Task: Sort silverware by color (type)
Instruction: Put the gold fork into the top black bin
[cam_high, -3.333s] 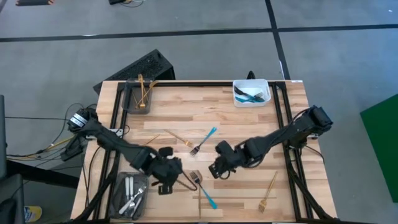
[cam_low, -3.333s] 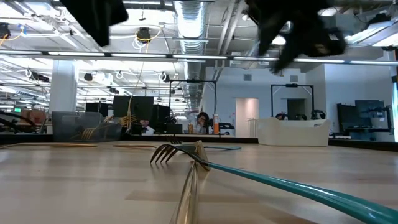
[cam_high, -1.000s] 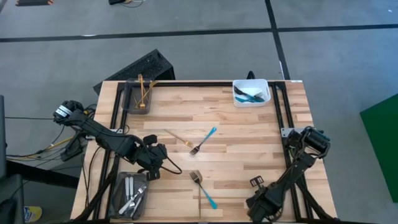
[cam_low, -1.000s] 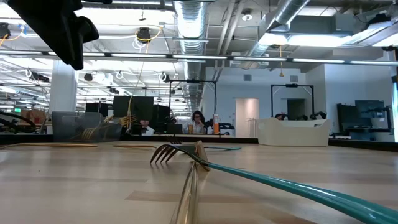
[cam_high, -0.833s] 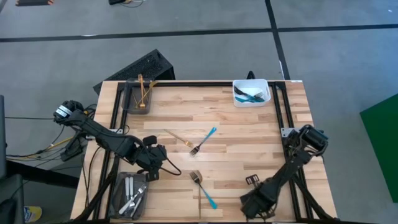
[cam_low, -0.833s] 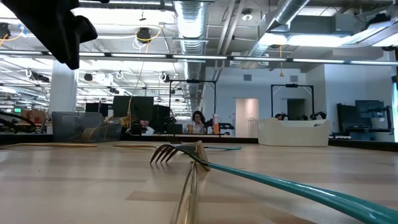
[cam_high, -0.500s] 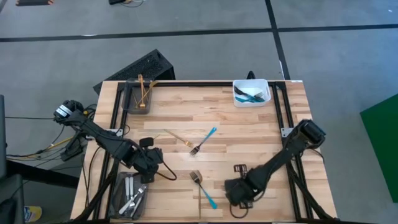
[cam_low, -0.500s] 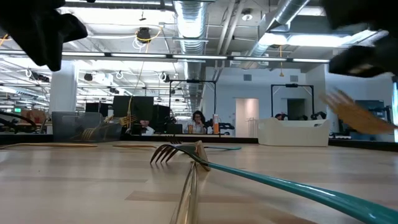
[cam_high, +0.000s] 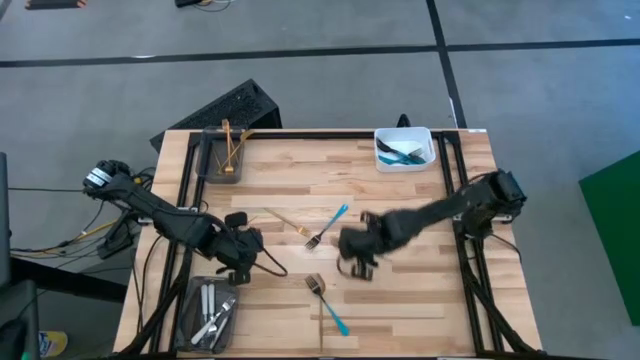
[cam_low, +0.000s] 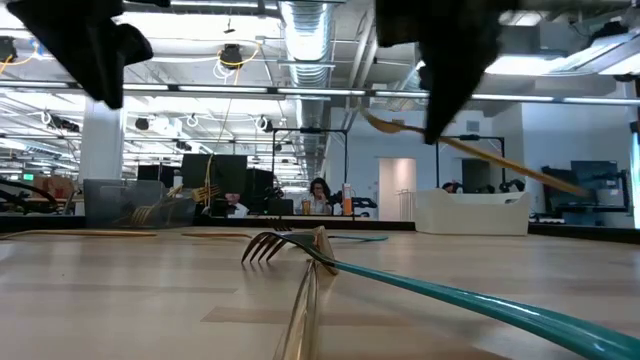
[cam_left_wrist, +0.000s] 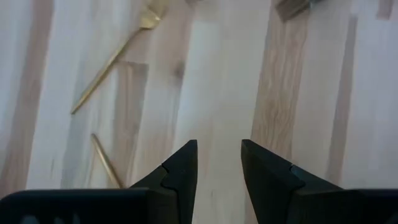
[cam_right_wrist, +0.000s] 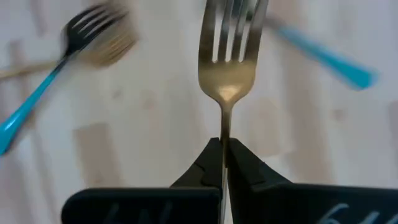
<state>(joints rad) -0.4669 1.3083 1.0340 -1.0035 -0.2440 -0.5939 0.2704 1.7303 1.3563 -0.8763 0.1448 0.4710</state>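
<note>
Right claw (cam_high: 357, 247) pinching a gold fork (cam_right_wrist: 227, 65) by its handle, tines pointing straight ahead of the claw, fork lifted clear of the surface (cam_high: 400, 210). Gold tray (cam_high: 222, 155) lying at the far left corner, well apart from the fork, diagonally across the surface; left arm sitting nearer that tray. Left claw (cam_left_wrist: 217, 165) hovering part open and empty, near the silver tray (cam_high: 210, 310). Judging next: carrying the fork toward the gold tray, long axis turning to match the tray's length.

gold fork (cam_right_wrist: 227, 56) in clamped right end effector (cam_right_wrist: 222, 149), w/ blue-handled forks (cam_right_wrist: 37, 99) beyond
</note>
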